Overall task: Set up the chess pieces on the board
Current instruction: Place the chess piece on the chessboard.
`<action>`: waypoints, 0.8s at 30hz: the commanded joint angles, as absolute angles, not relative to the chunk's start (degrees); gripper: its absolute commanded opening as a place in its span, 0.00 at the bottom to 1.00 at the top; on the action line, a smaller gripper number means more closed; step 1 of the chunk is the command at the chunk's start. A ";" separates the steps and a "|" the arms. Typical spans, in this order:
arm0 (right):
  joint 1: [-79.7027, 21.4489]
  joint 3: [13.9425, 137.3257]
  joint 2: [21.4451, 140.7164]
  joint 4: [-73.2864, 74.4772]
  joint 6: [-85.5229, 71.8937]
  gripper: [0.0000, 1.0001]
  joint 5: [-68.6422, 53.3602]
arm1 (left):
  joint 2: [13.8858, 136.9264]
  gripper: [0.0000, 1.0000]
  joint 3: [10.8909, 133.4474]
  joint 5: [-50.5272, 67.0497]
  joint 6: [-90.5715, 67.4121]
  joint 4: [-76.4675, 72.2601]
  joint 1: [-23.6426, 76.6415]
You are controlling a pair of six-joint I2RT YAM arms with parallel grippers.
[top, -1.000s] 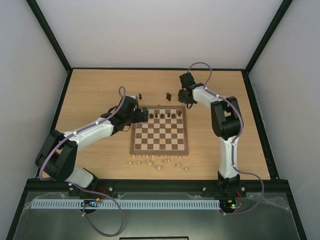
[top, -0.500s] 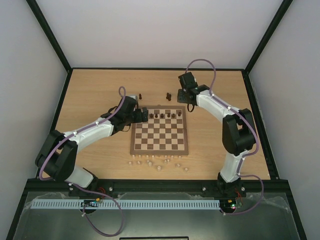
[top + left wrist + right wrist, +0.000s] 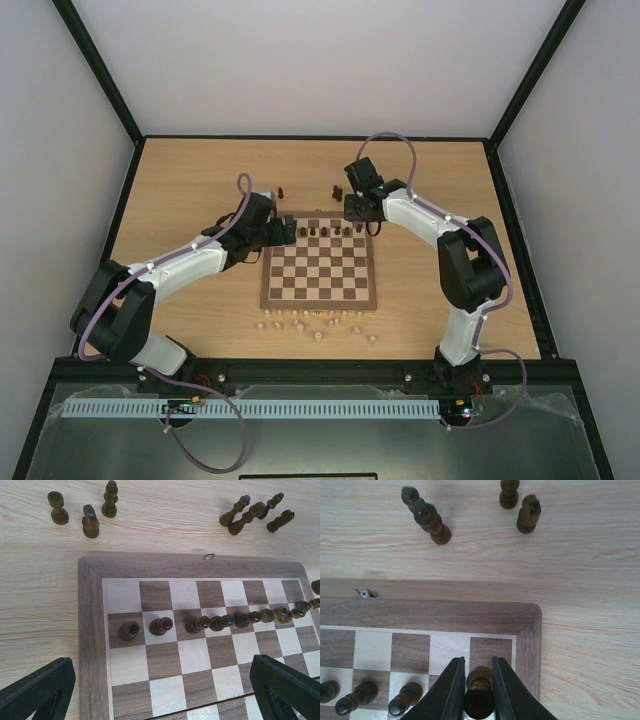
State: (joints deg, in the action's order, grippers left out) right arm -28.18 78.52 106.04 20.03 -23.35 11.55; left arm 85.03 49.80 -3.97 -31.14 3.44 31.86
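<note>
Right wrist view, looking straight down: the right gripper (image 3: 478,680) has its two black fingers closed on a single dark piece (image 3: 479,702), held upright above the far right corner of the chessboard (image 3: 525,630). It hangs over or just short of the dark corner square. The base is hidden, so it is unclear whether it touches the wood, and from above its kind is hard to tell; it may be a rook. A row of dark pawns (image 3: 405,700) stands one rank in, the nearest just beside the left finger. Loose dark pieces (image 3: 427,515) wait on the bare table (image 3: 580,555) beyond the board's edge. In the left wrist view, the left gripper (image 3: 160,690) sits low over the far left part of the board with its fingers spread wide and nothing between them; the back rank there is empty. In the top view, pale pieces (image 3: 315,325) lie scattered off the near edge. To place the piece well, the right arm should probably centre it over the corner square and lower it straight down until the base rests flat. It should then part the fingers only slightly, sparing the neighbouring pawn, and rise vertically.
</note>
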 commanded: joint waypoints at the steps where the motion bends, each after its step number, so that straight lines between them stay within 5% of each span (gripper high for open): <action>1: -28.72 79.16 108.61 22.60 -23.38 0.14 10.74 | 83.59 0.99 49.22 -4.57 -30.97 2.89 31.78; 24: -28.74 81.85 112.82 22.15 -23.11 0.17 13.42 | 83.34 0.99 49.03 -4.40 -30.89 2.72 31.82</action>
